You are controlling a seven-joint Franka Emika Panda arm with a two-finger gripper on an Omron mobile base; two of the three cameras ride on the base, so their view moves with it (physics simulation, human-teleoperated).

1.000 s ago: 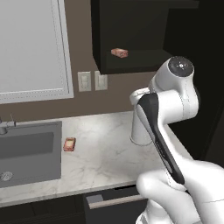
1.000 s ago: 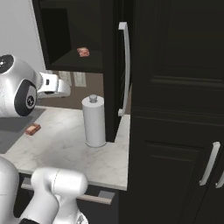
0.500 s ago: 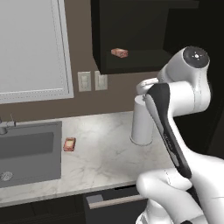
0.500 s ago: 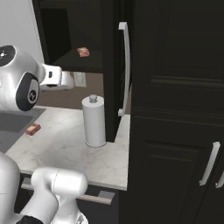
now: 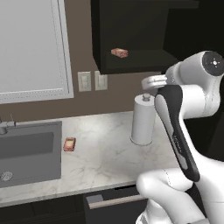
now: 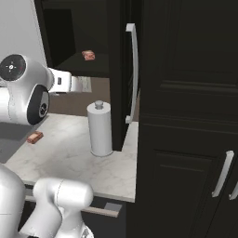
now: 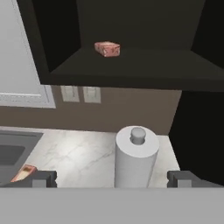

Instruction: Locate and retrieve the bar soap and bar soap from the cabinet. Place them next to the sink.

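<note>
One bar soap lies on the black shelf inside the open cabinet. The other bar soap rests flat on the marble counter just right of the sink. My gripper hangs open and empty above the paper-towel roll, below and in front of the shelf. Its fingertips stand wide apart with nothing between them.
A white paper-towel roll stands on the counter under the cabinet. Tall black cabinets with a pale handle fill the right side. A drawer below the counter is shut. Wall outlets sit beside a window.
The arm has swung up and to the right, lifting the hand a little toward the cabinet shelf. Both soaps have stayed where they were.
</note>
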